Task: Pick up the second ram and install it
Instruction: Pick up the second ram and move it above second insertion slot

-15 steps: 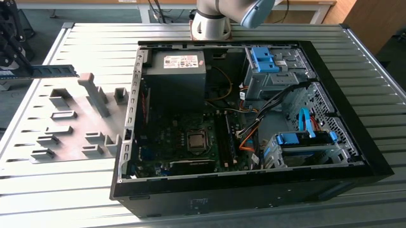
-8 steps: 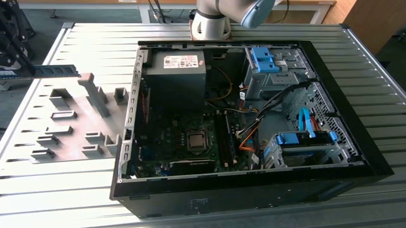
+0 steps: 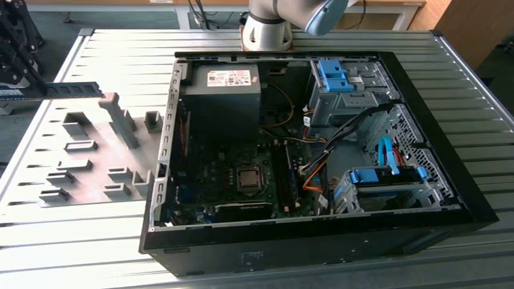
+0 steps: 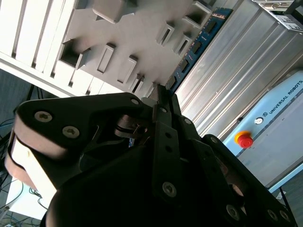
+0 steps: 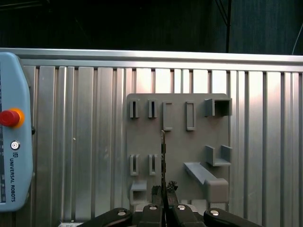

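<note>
My pincer point(image 5: 164, 193) sat clamped on long thin blue circuit-board second ram point(image 4: 201, 40) above grey plastic holder tray point(image 5: 177, 146); judged risk: narrow end grip, stick could twist, slip.

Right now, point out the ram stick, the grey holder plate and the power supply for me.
ram stick point(image 3: 74, 90): exterior view, middle of its dark long face.
grey holder plate point(image 5: 182, 146): first wrist view, bare flat between the blocks.
power supply point(image 3: 218, 105): exterior view, dark face below its label.
</note>
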`<state>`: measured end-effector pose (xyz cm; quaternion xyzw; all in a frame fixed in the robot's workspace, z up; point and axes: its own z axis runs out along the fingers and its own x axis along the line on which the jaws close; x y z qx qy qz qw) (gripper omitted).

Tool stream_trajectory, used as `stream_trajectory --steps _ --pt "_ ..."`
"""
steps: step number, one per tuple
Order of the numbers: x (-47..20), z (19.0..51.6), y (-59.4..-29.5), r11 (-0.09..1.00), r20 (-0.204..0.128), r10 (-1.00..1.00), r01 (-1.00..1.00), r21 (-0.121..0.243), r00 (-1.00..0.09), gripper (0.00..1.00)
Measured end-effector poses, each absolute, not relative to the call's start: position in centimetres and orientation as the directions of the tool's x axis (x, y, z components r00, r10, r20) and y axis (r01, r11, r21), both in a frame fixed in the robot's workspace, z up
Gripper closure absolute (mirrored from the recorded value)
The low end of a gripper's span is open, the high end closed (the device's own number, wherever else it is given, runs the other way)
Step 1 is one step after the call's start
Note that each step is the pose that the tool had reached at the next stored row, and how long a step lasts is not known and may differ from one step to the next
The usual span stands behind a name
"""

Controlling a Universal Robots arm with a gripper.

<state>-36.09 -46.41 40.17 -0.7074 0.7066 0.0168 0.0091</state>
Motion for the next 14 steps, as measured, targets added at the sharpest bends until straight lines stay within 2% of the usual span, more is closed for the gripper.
stream_trajectory --steps 14 --pt "-35.49 40.18 -46.41 -0.001 -0.036 -0.999 -1.0 0.011 0.001 0.86"
